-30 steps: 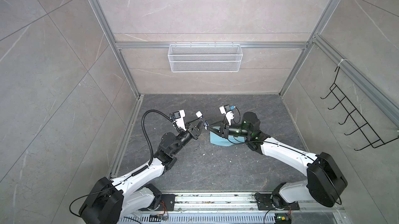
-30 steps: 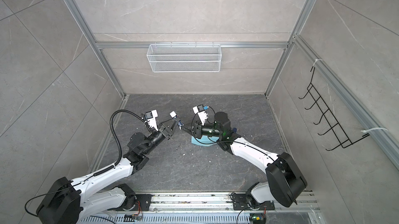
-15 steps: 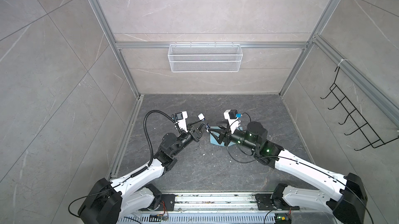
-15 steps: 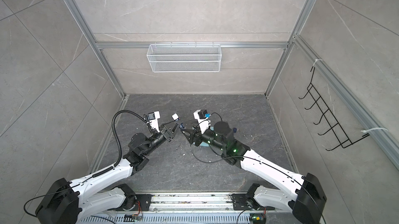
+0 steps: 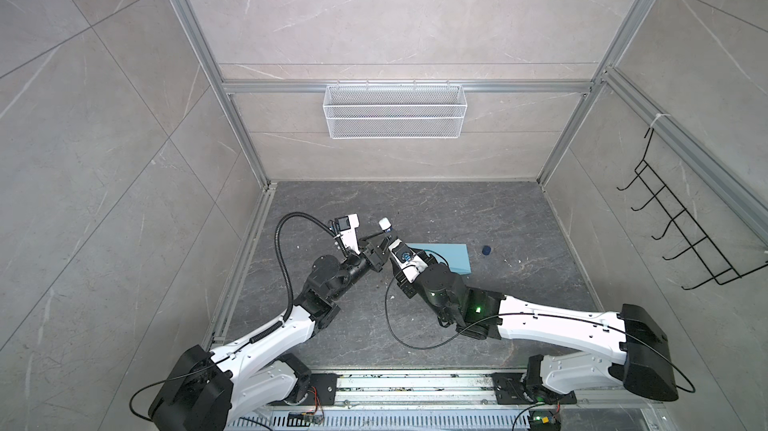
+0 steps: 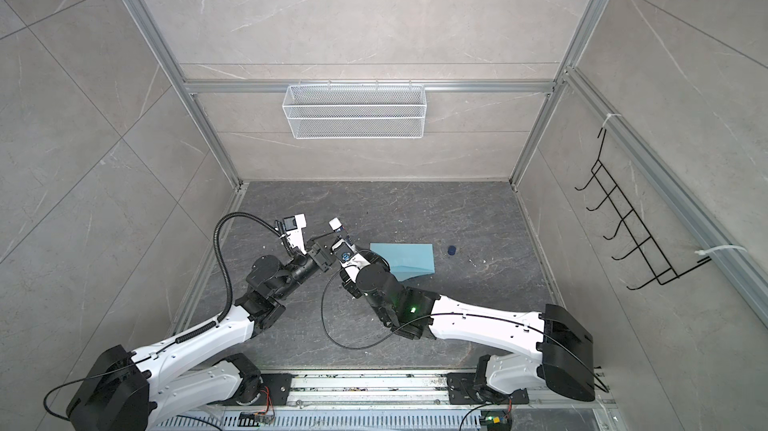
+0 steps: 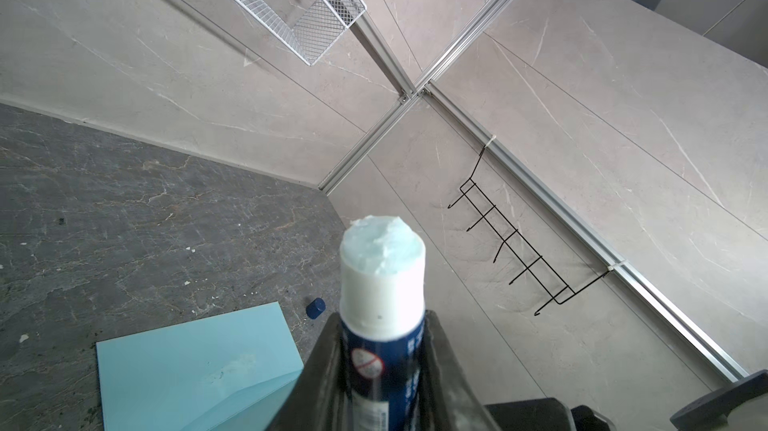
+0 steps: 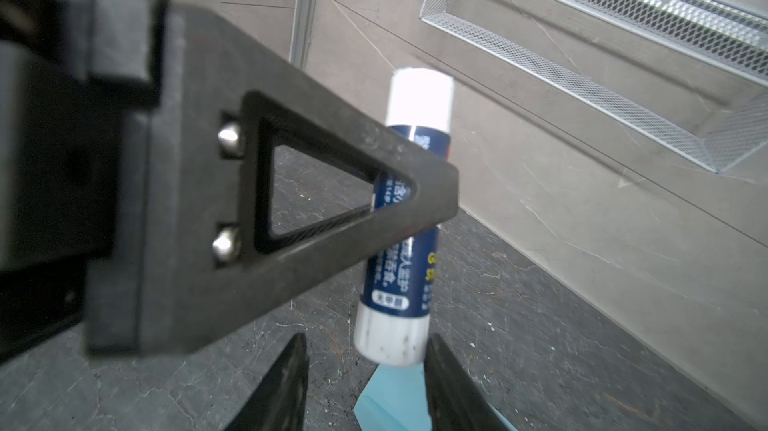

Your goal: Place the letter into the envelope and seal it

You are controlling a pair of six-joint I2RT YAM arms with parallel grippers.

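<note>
1. Left gripper [image 7: 380, 337] clamps the uncapped glue stick [image 7: 382, 275]; right gripper [image 8: 365, 350] stands open around its base.
2. Envelope [image 5: 440, 256] lies flat on the table [image 5: 415, 208] beside them; letter unseen, perhaps inside.
3. Light, floppy paper: pinch the flap edge, gently.

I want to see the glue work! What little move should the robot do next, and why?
Probably close the right gripper on the white bottom end of the glue stick to twist it: its jaws stand open either side of that end, while the left gripper clamps the blue tube.
</note>
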